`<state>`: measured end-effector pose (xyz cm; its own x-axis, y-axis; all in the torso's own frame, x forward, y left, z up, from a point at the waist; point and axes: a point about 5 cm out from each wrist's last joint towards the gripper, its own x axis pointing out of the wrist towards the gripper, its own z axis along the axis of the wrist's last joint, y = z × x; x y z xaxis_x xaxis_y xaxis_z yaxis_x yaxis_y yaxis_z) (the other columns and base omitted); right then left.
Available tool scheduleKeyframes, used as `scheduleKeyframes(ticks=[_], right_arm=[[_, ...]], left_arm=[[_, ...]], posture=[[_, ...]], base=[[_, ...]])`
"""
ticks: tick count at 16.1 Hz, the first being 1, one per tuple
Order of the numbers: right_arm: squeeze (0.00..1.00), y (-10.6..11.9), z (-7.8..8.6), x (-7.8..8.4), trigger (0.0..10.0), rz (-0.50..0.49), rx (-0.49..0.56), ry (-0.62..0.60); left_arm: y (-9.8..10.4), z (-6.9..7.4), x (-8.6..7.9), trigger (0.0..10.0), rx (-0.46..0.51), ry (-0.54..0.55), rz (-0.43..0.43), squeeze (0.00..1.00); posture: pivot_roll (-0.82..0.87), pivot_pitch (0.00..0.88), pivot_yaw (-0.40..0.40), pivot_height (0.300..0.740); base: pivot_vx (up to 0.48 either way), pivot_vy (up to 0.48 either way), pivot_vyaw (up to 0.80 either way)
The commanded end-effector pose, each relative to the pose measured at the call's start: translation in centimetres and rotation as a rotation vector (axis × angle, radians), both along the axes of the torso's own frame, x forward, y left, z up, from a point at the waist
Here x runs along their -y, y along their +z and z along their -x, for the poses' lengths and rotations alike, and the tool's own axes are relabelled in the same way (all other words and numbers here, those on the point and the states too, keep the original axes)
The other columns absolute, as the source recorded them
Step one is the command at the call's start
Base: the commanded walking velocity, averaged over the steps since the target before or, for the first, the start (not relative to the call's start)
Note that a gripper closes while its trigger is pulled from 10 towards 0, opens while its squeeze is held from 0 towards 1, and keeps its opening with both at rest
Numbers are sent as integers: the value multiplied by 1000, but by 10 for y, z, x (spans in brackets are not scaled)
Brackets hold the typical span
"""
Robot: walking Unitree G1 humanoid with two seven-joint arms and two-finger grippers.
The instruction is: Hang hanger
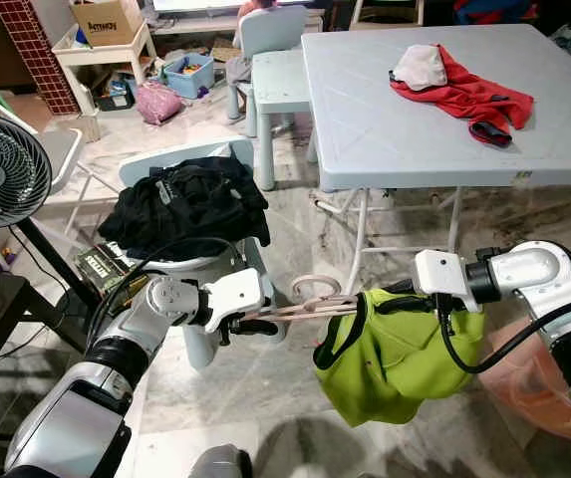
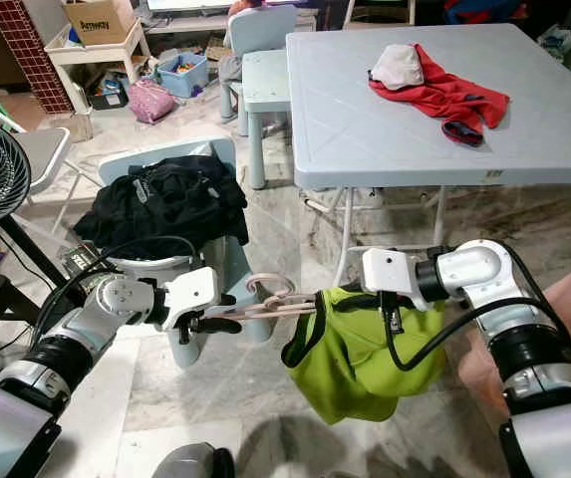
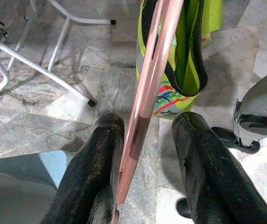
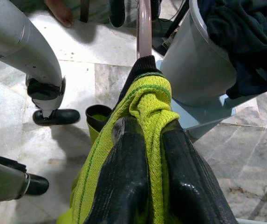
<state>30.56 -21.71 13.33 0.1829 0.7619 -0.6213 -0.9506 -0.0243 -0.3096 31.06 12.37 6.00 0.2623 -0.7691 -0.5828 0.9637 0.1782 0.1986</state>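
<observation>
A pink hanger is held level above the floor, its hook pointing forward, away from me. A lime-green shirt with dark trim hangs from its far end. My left gripper sits around the hanger at its bare left end. In the left wrist view the hanger leans on one finger and a gap separates it from the other, so the gripper is open. My right gripper is shut on the green shirt's shoulder over the hanger's end.
A pale blue chair piled with black clothes stands just behind the left arm. A pale folding table with a red garment is ahead on the right. A fan stands at the left.
</observation>
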Motion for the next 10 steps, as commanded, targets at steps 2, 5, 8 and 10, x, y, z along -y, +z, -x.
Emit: scheduleKeyframes(ticks=[2, 5, 8, 10], right_arm=[[0, 9, -5, -4, 10000, -1, 30, 18], [0, 8, -5, -5, 10000, -2, 28, 22], [0, 7, -3, -4, 10000, 4, 14, 27], [0, 8, -3, -3, 10000, 6, 12, 24]], left_arm=[[3, -5, -6, 0, 9, 17, -24, 0], [0, -6, -8, 0, 26, 50, -43, 0], [-2, -8, -10, 0, 46, 66, -62, 0], [-2, -8, -10, 0, 48, 71, -58, 0]], posture=[[-48, 0, 35, 740], [-50, 0, 37, 740], [-50, 0, 37, 740], [-55, 2, 36, 740]], base=[[0, 0, 0], [0, 0, 0], [0, 0, 0], [0, 0, 0]])
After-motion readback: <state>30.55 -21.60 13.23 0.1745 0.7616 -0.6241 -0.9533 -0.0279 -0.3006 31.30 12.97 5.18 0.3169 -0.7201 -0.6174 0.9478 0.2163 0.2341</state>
